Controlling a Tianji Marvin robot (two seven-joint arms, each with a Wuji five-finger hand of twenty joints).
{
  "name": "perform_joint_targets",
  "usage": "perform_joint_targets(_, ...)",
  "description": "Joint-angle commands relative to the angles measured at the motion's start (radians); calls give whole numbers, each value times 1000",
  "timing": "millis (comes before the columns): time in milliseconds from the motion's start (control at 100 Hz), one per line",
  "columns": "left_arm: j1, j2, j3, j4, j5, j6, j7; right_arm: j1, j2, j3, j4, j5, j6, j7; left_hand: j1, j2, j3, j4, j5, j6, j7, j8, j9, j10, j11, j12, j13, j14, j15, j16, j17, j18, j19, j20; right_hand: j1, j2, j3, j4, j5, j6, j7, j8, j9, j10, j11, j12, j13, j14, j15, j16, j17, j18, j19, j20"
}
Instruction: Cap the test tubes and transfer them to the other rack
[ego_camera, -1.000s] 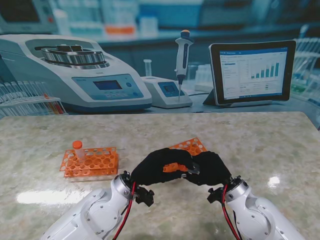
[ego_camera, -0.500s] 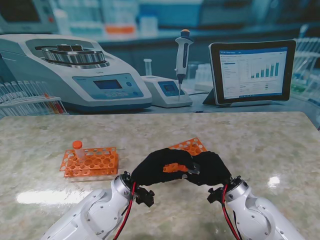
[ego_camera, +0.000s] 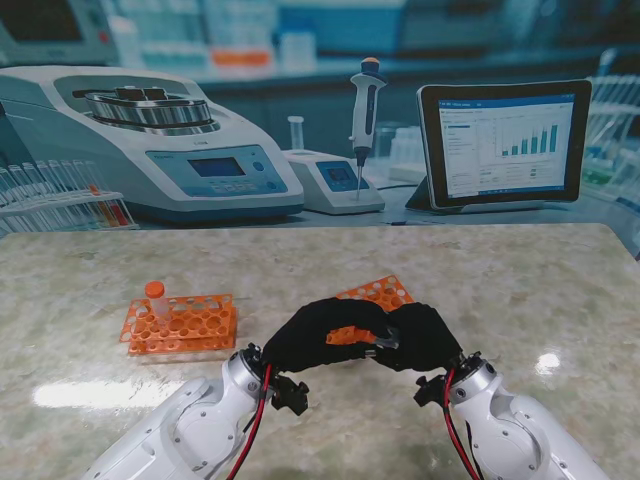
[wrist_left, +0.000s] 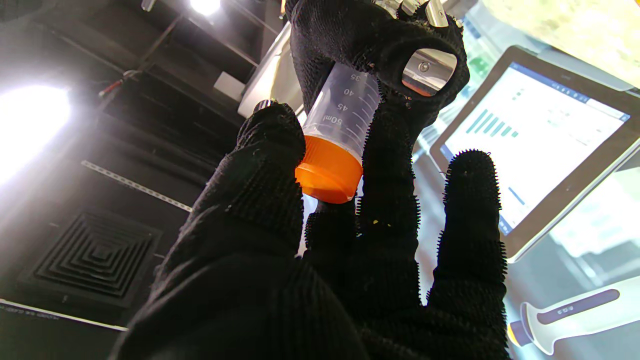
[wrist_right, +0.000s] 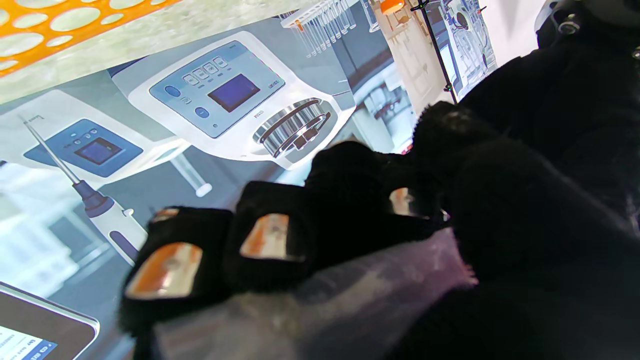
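My two black-gloved hands meet over the table close to me, the left hand (ego_camera: 315, 335) against the right hand (ego_camera: 420, 338). In the left wrist view a clear graduated test tube (wrist_left: 342, 107) carries an orange cap (wrist_left: 327, 172). My left hand (wrist_left: 300, 260) has its thumb and fingers part open around that cap, while the right hand (wrist_left: 370, 35) grips the tube's body. The right wrist view shows the right hand (wrist_right: 500, 225) wrapped around the clear tube (wrist_right: 325, 310). An orange rack (ego_camera: 180, 325) on the left holds one capped tube (ego_camera: 155, 295). A second orange rack (ego_camera: 380, 293) lies just beyond the hands.
Beyond the table's far edge stand a centrifuge (ego_camera: 150, 140), a small white device (ego_camera: 330, 180), a pipette on a stand (ego_camera: 367, 100) and a tablet (ego_camera: 505, 140). A row of tubes (ego_camera: 60, 200) sits at the far left.
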Motion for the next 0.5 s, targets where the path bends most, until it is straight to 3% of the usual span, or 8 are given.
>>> perform_joint_targets(0,3,-3,6,-2,-3,5,-8,-6,-8,-9,-7,-1,-1,5,3,77,-9,35,38,46,-7,-29,-23,-9,-6,-17,-61,-27,-67,-62,-13,-34,-1,-2,29,30,-1,-17,16,-85,43,32,42,8,2,10,26,-67,174,62,75,-114,311,50)
perform_joint_targets(240,0,-1,14,-1,-30,11,-26,-7,-8,-6,-8,-2,2,1,-8,177,-34,33,44,63,-52,-62,-39,-6,-27,-36,-92,-12,-103,-87,-49,-30,-20,-4,30,29,-2,-17,16,-86,43,32,42,9,1,11,26,-67,174,62,75,-114,311,50)
perform_joint_targets(280,0,-1,15,-2,-34,12,-29,-7,-8,-6,-8,-2,2,1,15,217,-92,42,52,65,-68,-60,-39,-3,-27,-46,-95,-9,-104,-93,-56,-30,-21,3,31,29,-2,-17,16,-86,43,32,42,9,1,11,26,-67,174,62,75,-114,311,50)
perform_joint_targets(420,-1,-1,17,-1,-38,15,-33,-8,-8,-5,-9,-3,1,0,31,234,-93,38,57,65,-78,-72,-45,-2,-32,-49,-105,-7,-111,-97,-66,-27,-25,3,30,29,-3,-18,16,-86,43,32,42,11,1,11,26,-67,174,62,75,-114,311,50)
perform_joint_targets(490,-2,0,18,-1,-40,16,-35,-9,-8,-5,-9,-3,1,-1,34,248,-98,36,56,63,-84,-78,-49,-30,-35,-52,-119,-4,-124,-105,-78,-26,-30,2,29,32,-3,-18,15,-88,42,32,42,8,0,10,26,-67,174,62,75,-114,311,50)
